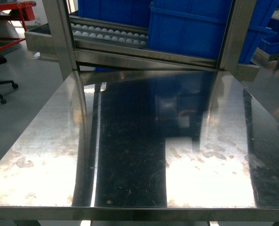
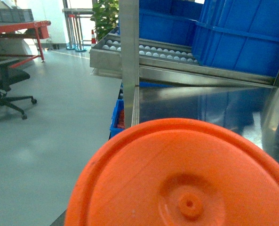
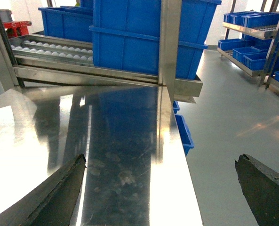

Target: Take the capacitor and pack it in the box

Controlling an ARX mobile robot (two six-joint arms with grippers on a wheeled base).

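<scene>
Neither capacitor nor box appears on the steel table [image 1: 130, 141] before the blue bins [image 1: 191, 28]; right gripper [image 3: 160, 188] spread wide and empty (presumably ready), left claw closed on an orange disc [image 2: 186, 179] blocking its camera.

Right gripper [image 3: 160, 188] hangs wide open, one dark fingertip [image 3: 59, 193] over the shiny steel table [image 3: 120, 141], the other past its right edge above grey floor [image 3: 233, 117]. Blue bins [image 3: 130, 42] sit behind the steel post [image 3: 170, 42].
</scene>
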